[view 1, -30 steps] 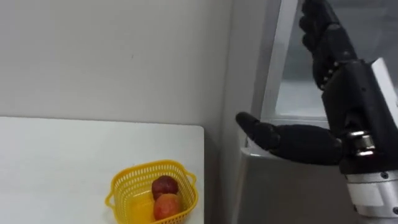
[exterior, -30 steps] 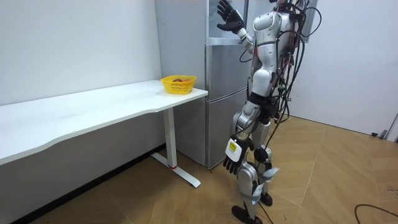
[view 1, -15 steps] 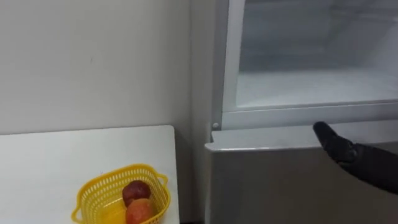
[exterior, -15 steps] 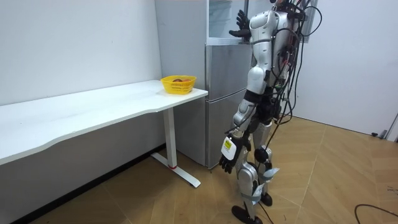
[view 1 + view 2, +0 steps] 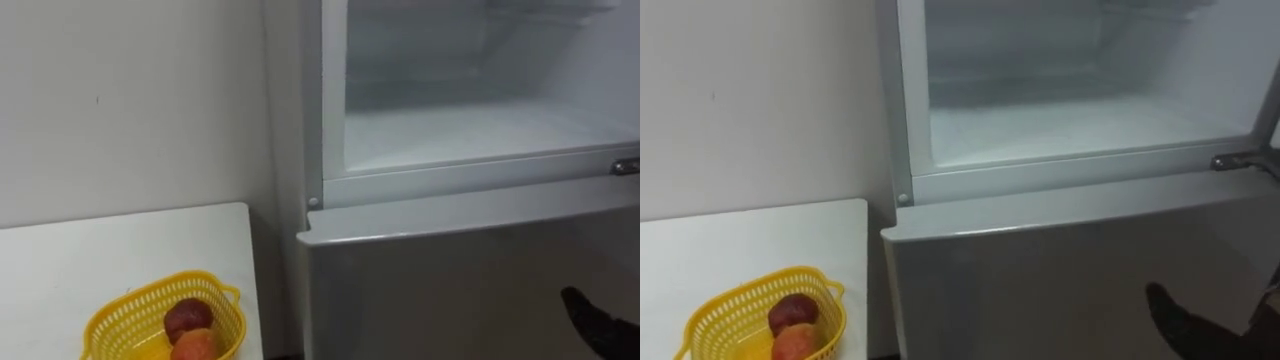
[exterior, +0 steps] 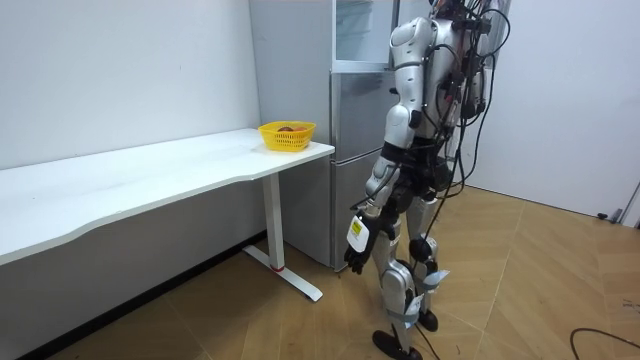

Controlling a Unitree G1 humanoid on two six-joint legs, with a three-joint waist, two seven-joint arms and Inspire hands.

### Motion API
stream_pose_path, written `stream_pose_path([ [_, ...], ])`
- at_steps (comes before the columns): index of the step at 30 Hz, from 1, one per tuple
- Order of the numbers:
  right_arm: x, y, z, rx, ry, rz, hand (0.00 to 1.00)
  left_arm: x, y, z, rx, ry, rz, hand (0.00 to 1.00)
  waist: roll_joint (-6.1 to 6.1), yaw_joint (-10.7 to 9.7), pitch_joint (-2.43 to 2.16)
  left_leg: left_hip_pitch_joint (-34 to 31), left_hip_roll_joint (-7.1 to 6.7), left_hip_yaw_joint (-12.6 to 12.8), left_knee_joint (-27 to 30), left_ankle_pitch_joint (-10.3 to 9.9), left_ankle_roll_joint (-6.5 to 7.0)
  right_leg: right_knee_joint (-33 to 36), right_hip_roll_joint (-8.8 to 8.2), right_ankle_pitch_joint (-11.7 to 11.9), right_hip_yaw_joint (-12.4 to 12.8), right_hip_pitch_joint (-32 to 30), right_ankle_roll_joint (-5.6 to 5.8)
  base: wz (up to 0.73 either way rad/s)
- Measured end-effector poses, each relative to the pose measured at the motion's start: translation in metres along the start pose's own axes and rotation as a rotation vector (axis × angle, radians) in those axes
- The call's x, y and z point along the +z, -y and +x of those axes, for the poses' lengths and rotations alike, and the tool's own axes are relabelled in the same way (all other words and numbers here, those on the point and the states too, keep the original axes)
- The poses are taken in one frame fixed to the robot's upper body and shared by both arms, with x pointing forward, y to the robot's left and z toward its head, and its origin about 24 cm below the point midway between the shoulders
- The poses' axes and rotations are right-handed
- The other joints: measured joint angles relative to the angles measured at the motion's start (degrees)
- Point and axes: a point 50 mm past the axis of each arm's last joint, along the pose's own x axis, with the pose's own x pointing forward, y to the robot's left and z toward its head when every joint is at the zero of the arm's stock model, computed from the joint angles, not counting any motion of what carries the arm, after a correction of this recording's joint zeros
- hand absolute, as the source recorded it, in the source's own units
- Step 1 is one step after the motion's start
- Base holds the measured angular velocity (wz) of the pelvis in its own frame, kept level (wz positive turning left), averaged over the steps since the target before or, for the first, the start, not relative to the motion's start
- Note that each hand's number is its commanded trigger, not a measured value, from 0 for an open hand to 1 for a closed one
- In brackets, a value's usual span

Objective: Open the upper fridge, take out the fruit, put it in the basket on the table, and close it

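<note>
The upper fridge compartment point(image 5: 470, 130) stands open in front of me, and its white shelf looks bare. The grey lower fridge door point(image 5: 440, 280) below it stays closed. Dark fingers of my right hand point(image 5: 1185, 322) stick out straight at the lower right, in front of the lower door, and hold nothing. My left hand point(image 6: 357, 255) hangs relaxed beside my thigh in the room view, also holding nothing. I stand close to the fridge point(image 6: 350, 150), facing it.
A yellow basket point(image 5: 215, 292) with a red apple point(image 5: 186, 317) and an orange fruit point(image 5: 196, 345) sits on the corner of the white table point(image 5: 80, 250), left of the fridge. A metal hinge point(image 5: 1238, 160) shows at the compartment's right edge.
My right arm has dropped from the height of the upper compartment to in front of the lower door. The eye view has swung right, so the basket sits further left.
</note>
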Motion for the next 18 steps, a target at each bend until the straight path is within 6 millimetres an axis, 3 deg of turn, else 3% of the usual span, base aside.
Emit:
stream_pose_path([
  [7, -0.046, 0.021, -0.019, -0.067, -0.290, 0.047, 0.00, -0.001, -0.005, 0.000, 0.024, -0.003, 0.004, 0.00, -0.09, 0.1, -0.06, 0.0, -0.01, 0.0, 0.0, 0.0, 0.00, 0.1, -0.07, 0.0, 0.0, 0.0, 0.03, -0.01],
  [12, -0.074, 0.038, -0.034, -0.227, -0.547, 0.310, 0.00, -0.002, -0.006, -0.002, 0.034, 0.006, 0.003, 0.00, -0.14, -0.6, -0.05, 0.0, 0.00, 0.0, 0.0, 0.0, 0.00, 0.0, -0.17, 0.0, -0.2, 0.1, 0.03, 0.00],
  [18, -0.089, 0.056, -0.036, -0.411, -0.682, 0.661, 0.00, -0.001, -0.008, -0.002, 0.038, 0.016, -0.013, 0.00, -0.41, -1.2, 0.12, 0.2, -0.01, 0.1, 0.0, 0.0, 0.00, 0.0, -0.10, 0.0, 0.7, 0.0, 0.03, -0.04],
])
